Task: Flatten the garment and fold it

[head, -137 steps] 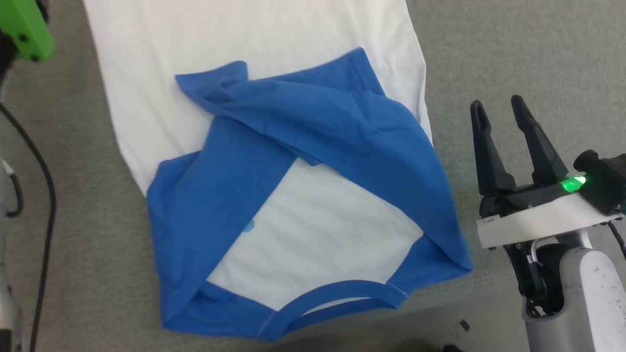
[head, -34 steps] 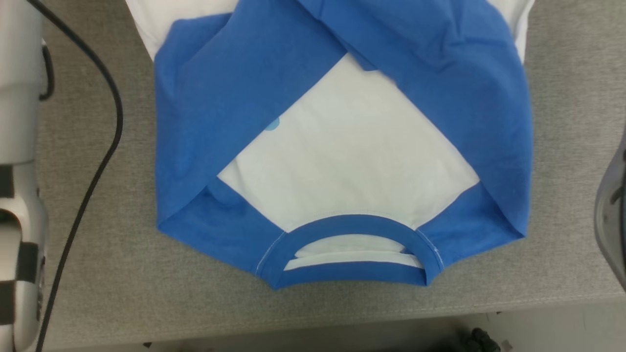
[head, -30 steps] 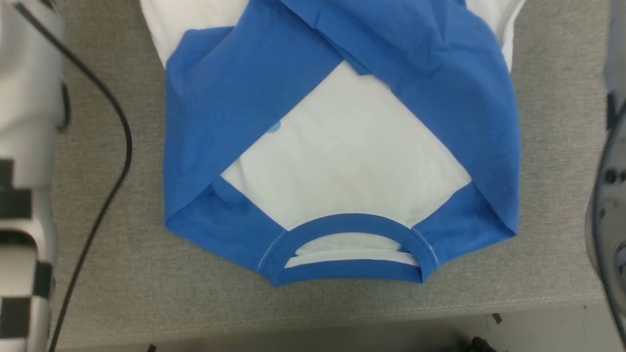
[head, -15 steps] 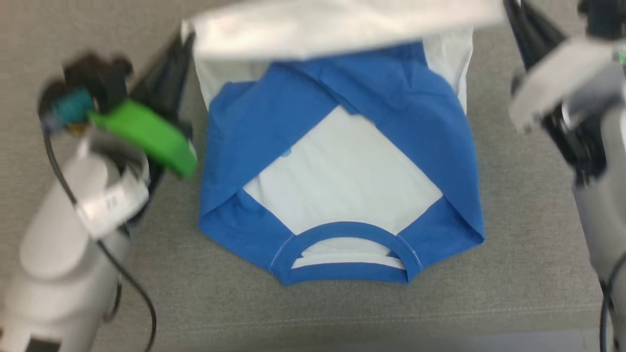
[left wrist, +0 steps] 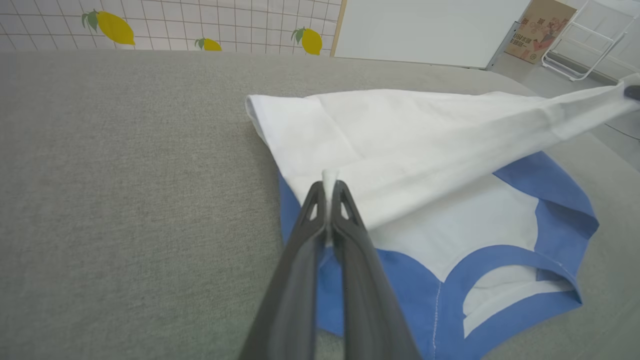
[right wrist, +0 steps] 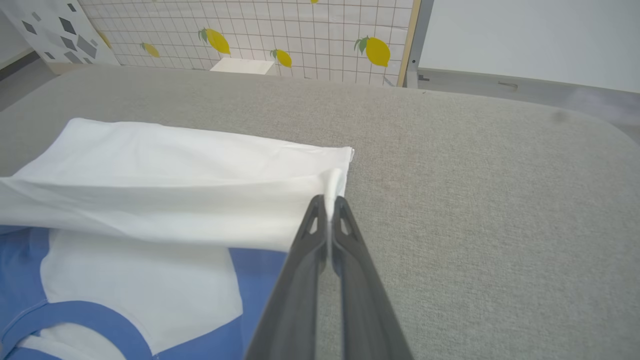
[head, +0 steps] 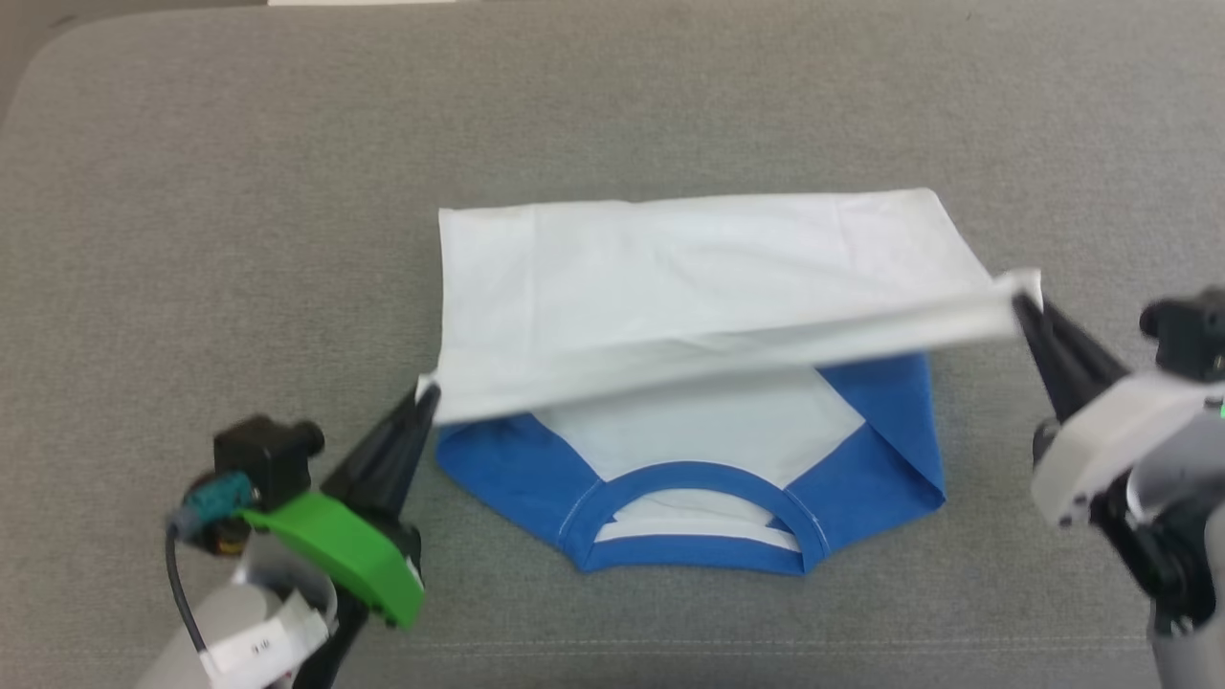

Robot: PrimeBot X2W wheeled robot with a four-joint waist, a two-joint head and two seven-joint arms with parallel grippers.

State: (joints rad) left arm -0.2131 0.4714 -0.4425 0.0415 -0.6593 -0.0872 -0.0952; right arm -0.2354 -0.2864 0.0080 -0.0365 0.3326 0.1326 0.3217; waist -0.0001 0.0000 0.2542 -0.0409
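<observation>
The garment (head: 689,287) lies on the grey padded table, its white body doubled back toward the blue collar band (head: 694,522). Blue sleeve cloth (head: 890,440) shows under the lifted hem. My left gripper (head: 428,392) is shut on the hem's left corner, and my right gripper (head: 1022,299) is shut on its right corner, so the hem hangs taut between them above the shirt. In the left wrist view the left gripper (left wrist: 329,186) pinches white cloth of the garment (left wrist: 400,145). The right wrist view shows the right gripper (right wrist: 330,200) pinching the garment (right wrist: 175,170) likewise.
The grey table (head: 239,239) stretches wide to the left, far side and right of the shirt. Its near edge seam (head: 670,646) runs just below the collar. A tiled wall with lemon prints (right wrist: 250,30) stands behind the table.
The camera has tilted up and back. Both grippers, holding the hem corners, have carried the white hem toward the collar, covering most of the blue sleeves.
</observation>
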